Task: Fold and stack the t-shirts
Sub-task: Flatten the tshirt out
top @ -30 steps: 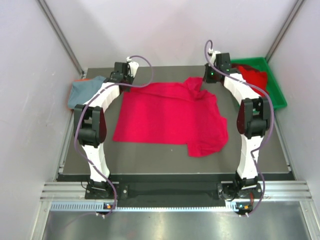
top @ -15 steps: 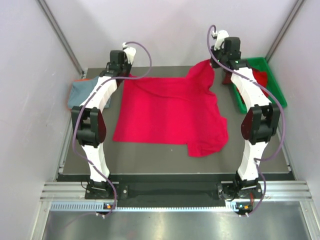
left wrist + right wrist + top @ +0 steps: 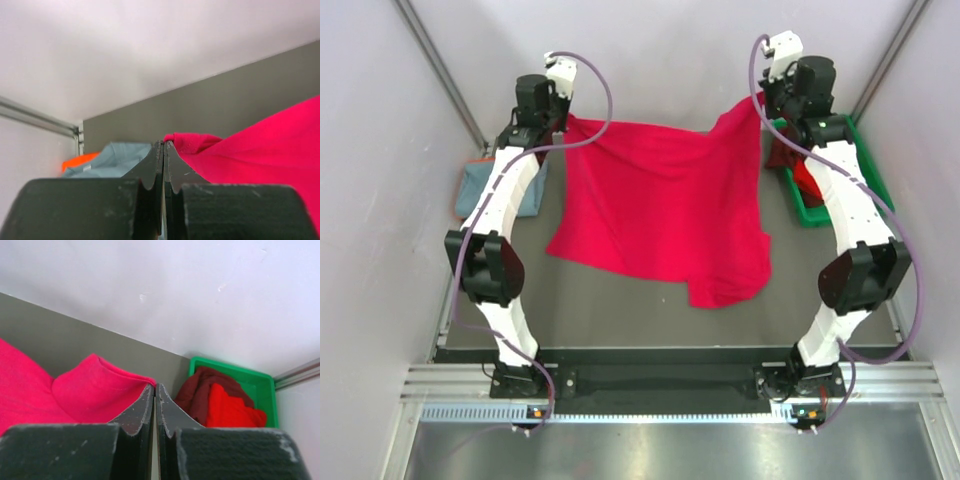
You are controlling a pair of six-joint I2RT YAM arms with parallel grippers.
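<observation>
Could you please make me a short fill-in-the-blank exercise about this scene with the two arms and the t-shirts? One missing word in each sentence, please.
1. The left gripper and the right gripper each pinch one far corner of a lifted t-shirt, whose colour is bright ___.
2. The green bin stands on the robot's ___ side.
3. The grey-blue t-shirt lies on the robot's ___ side.

Missing words: red; right; left.

top: high, looking down from near side | wrists: close, low, facing back wall | shared: red t-shirt
</observation>
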